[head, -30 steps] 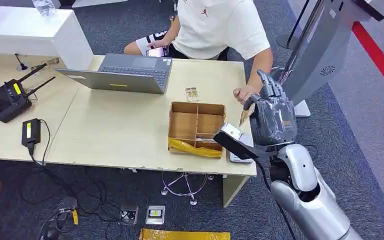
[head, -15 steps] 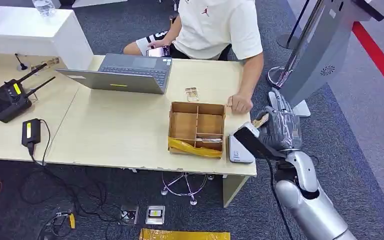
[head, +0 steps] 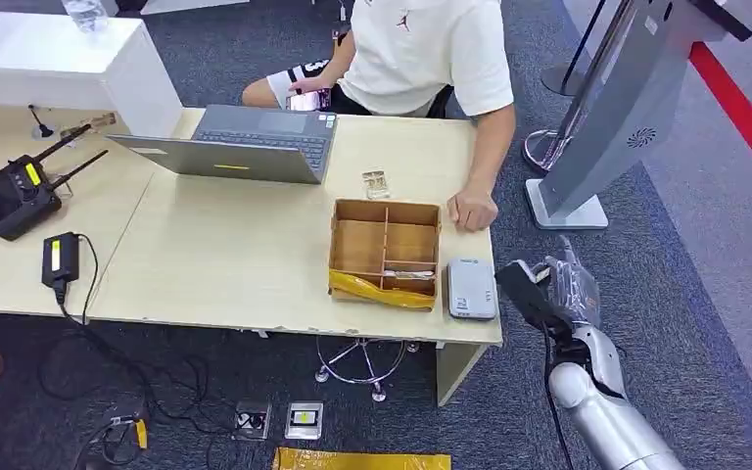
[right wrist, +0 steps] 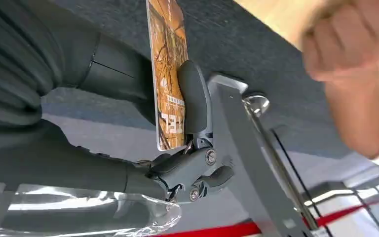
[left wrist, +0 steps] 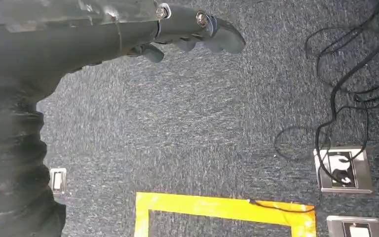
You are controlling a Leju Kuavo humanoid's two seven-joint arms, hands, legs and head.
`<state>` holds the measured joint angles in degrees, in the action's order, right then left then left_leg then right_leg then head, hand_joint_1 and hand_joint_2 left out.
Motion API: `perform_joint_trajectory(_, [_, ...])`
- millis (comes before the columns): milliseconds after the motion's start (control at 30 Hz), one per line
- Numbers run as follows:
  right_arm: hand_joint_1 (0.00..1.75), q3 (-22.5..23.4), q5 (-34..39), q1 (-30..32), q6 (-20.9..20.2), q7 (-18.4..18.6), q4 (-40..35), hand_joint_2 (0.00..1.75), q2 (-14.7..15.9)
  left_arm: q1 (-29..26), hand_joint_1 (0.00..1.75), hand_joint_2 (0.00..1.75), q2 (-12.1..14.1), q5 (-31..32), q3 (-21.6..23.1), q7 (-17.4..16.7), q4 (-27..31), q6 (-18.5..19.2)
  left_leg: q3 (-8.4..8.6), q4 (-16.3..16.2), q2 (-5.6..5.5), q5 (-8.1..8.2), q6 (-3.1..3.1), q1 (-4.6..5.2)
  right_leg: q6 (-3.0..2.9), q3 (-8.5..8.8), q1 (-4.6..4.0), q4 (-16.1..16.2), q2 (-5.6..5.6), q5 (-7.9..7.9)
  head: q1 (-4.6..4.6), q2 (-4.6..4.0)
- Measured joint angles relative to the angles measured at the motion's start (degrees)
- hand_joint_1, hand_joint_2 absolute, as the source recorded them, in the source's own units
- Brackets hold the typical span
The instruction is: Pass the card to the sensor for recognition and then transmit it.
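My right hand [head: 560, 284] hangs off the table's right front corner, at about table-top height. Its thumb [right wrist: 193, 98] and fingers pinch an orange-brown printed card [right wrist: 167, 74], its printed face seen at a slant in the right wrist view. The grey card sensor [head: 471, 289] lies flat on the table [head: 225, 264] near its right front corner, just right of the wooden divided box [head: 385, 250]. My hand is to the right of the sensor and apart from it. My left hand [left wrist: 192, 32] hangs over the floor with nothing in it, fingers loosely extended.
A person in a white shirt [head: 421, 49] sits behind the table, fist [head: 472, 211] resting by the box. A small card [head: 375, 183], a laptop [head: 245, 142], a black radio unit [head: 15, 196] and an adapter [head: 59, 257] lie on the table. A grey kiosk stand [head: 597, 117] rises at right.
My right hand has dropped from above the table's right end, down and outward past the corner, still holding the card. The sensor it covered now shows. The person's hand barely shifted.
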<state>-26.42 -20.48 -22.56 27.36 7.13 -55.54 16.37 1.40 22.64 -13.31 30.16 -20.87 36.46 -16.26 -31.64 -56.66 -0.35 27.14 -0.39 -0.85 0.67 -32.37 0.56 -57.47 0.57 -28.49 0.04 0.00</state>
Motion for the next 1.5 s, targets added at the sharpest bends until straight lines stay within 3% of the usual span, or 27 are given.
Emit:
perform_joint_trajectory(433, [1.75,0.02,-0.02,-0.24,0.28,-1.86,6.15,1.75,-1.49,0.4,0.0,1.75,-0.2,0.59,0.0,-0.09,-0.22,0.13,-0.02,0.0,0.0,0.0,0.0,0.0,0.0,0.02,0.0,0.0,0.01,0.0,-0.02,0.0])
perform_joint_trajectory(733, [1.75,0.0,-3.67,-0.88,4.11,-1.42,0.55,1.75,-2.21,0.34,0.0,1.75,-0.17,0.94,-0.13,-0.09,-0.35,0.15,-0.01,0.0,0.01,0.0,0.0,0.0,0.0,0.02,0.0,-0.01,0.01,0.0,-0.02,0.0])
perform_joint_trajectory(900, [1.75,-0.39,-6.71,-1.69,2.58,-0.59,-4.32,1.75,-2.67,0.39,0.0,1.75,-0.2,1.18,-0.17,0.06,-0.61,0.24,0.0,0.0,0.01,0.0,0.0,0.0,0.0,0.02,0.0,-0.01,-0.01,0.0,-0.02,0.0])
perform_joint_trajectory(1167, [1.75,-1.38,-6.84,-2.49,0.15,-1.66,-5.5,1.75,-4.37,0.44,0.0,1.75,-0.48,1.16,-0.66,1.42,-1.49,0.37,-0.01,0.0,0.02,0.0,0.0,0.0,0.0,0.01,0.0,-0.01,-0.02,0.0,0.0,0.0])
perform_joint_trajectory(1500, [1.75,-4.35,-7.28,-3.74,-4.11,-2.1,1.07,1.75,-7.43,0.72,0.0,1.75,-1.09,1.79,-2.25,3.04,-3.24,1.38,-0.02,0.0,0.01,0.0,0.0,-0.02,-0.01,0.01,-0.02,-0.01,0.0,-0.01,-0.02,0.0])
